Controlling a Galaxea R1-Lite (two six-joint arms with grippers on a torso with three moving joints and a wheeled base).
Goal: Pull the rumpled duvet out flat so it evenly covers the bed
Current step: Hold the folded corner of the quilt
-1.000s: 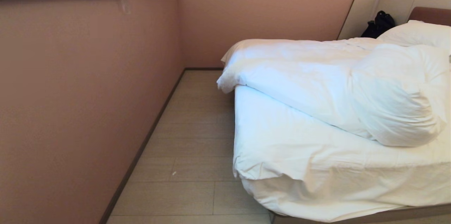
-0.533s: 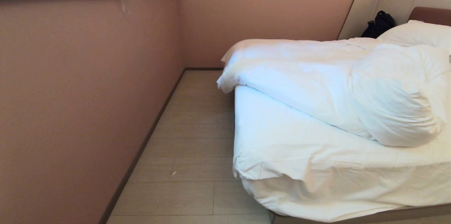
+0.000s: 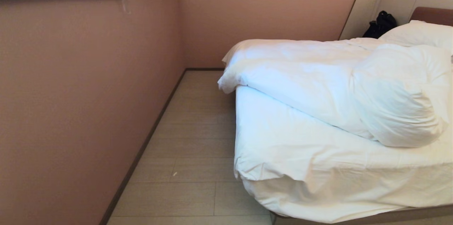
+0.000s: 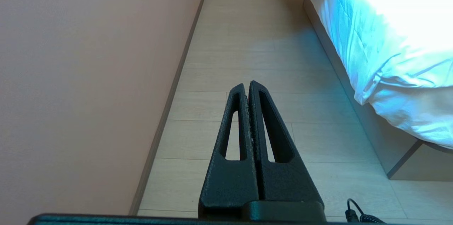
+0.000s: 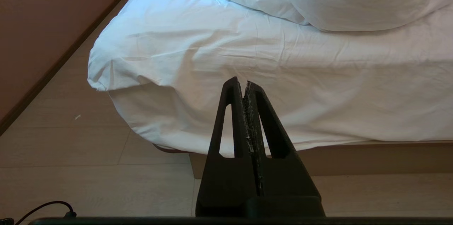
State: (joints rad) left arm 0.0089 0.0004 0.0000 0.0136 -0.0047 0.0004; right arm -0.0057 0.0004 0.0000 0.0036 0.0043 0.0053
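The left gripper [image 4: 248, 85] has its two black fingers pressed together, tip to tip, holding nothing. It points out level over the pale plank floor [image 4: 254, 41], along the strip between the pink wall [image 4: 88, 76] and the side of the bed [image 4: 371, 129]. The bed's corner lies off to one side of the tips and well apart from them.

The right gripper [image 5: 243, 83] is likewise closed flat on itself and empty. It aims at the near edge of the bed, its tips standing in front of the hanging white sheet [image 5: 318, 87] without touching it. Below the sheet the brown-grey base shows, and a thin black cable [image 5: 46, 205] curls beside the gripper's mount.

Neither arm appears in the head view. Beyond both grippers the sheeted mattress is bare at its near end. Farther on, the duvet [image 3: 318, 76] lies rumpled in a thick fold slanting across the bed, bulging into a rounded lump at one end, one corner hanging over the bed's side toward the wall. Past it are a white pillow [image 3: 417, 34], a black bag [image 3: 380, 23] and the headboard [image 3: 433, 15].
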